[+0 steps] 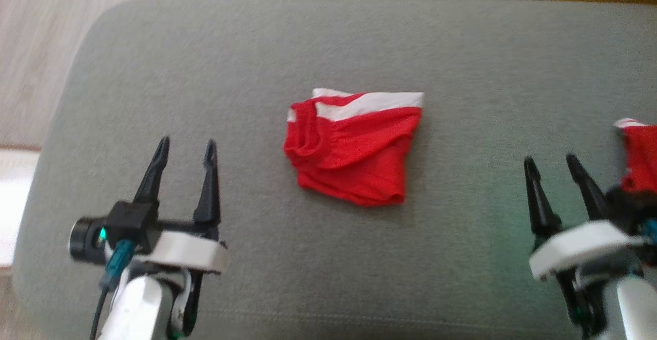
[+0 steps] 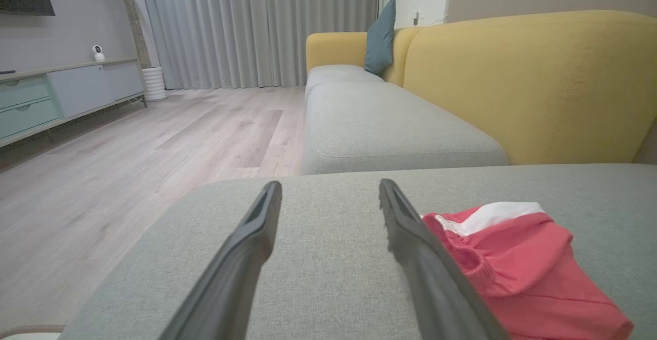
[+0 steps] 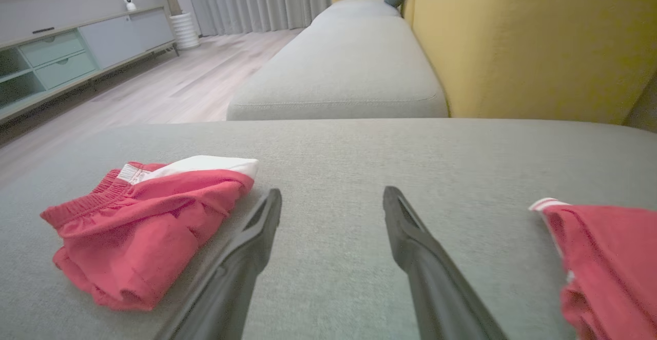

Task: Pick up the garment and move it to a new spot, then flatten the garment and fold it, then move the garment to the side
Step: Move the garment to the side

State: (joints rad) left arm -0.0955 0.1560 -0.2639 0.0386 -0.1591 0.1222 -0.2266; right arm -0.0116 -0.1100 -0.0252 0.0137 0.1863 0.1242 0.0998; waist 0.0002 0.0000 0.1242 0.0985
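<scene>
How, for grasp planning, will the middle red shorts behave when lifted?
Probably floppy: the red shorts lie in rumpled folds, so they'd likely sag and unfold. Thin fabric suggests light. Pushed, they may bunch on the cushion.

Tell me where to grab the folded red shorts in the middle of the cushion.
Probably the gathered waistband on the left edge of the red shorts, approached from the left by the open left gripper: that bunched elastic stands up off the grey cushion, while the other edges lie flatter.

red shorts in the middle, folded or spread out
Folded: the red shorts lie as a compact layered bundle, white stripe along one edge.
</scene>
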